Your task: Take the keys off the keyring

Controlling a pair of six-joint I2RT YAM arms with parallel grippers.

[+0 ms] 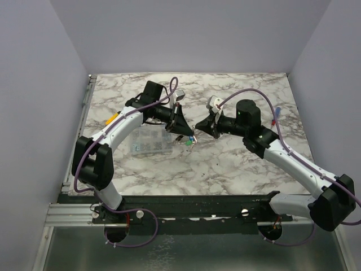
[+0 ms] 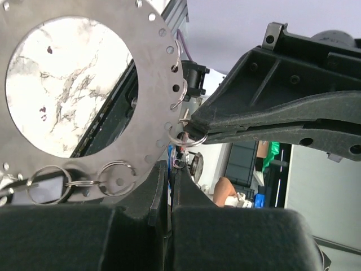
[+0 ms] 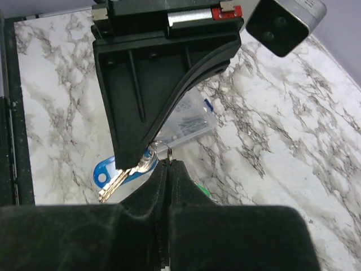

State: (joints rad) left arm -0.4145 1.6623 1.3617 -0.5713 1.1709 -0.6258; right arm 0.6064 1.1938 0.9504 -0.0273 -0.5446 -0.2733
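- Nearest the arm bases: the keys hang just below the keyring, silver one on top, blue head behind it.
- Right gripper meets the keyring's rim from the right, clenched on the small split ring carrying them.
- Left gripper is clamped on the blue-headed key, so I'd guess the pull goes away from the rim.
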